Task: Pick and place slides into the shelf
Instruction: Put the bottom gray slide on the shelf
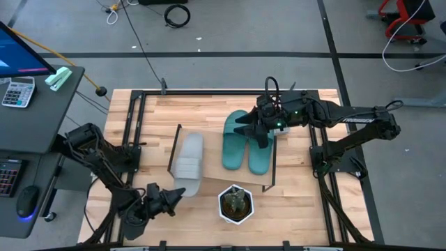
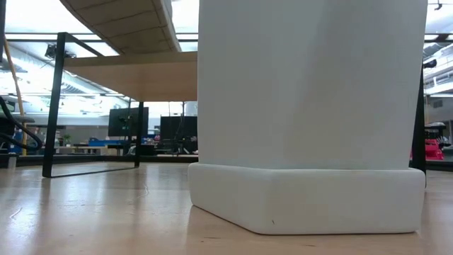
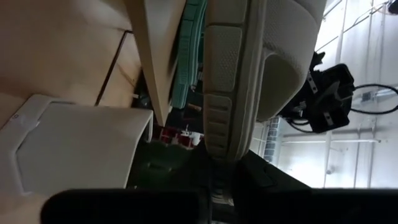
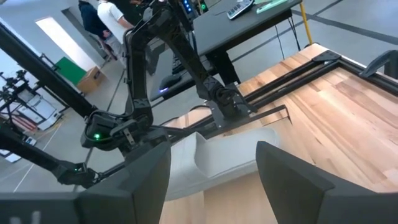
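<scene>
A light grey slide (image 1: 188, 162) hangs over the left end of the shelf (image 1: 209, 183), a low rack with a wooden top and black frame. My left gripper (image 1: 174, 196) is shut on the slide's near end. In the left wrist view the grey slide (image 3: 249, 68) is above the shelf board (image 3: 155, 68), with its strap side turned away from the board. Two teal slides (image 1: 245, 143) lie side by side, soles down, on the shelf top. My right gripper (image 1: 245, 130) hovers open over them and holds nothing. My left gripper holds the grey slide by its near end (image 3: 217, 163), pinched between the two fingers. The fingers come in level from the table's near left and lie along the slide. The slide is lifted clear and reaches out away from the fingers, above the shelf top.
A white six-sided pot with a small plant (image 1: 235, 203) stands on the table just in front of the shelf, close to the right of my left gripper. It fills the low view as a white wall (image 2: 304, 106). A black metal frame (image 1: 132, 132) borders the table.
</scene>
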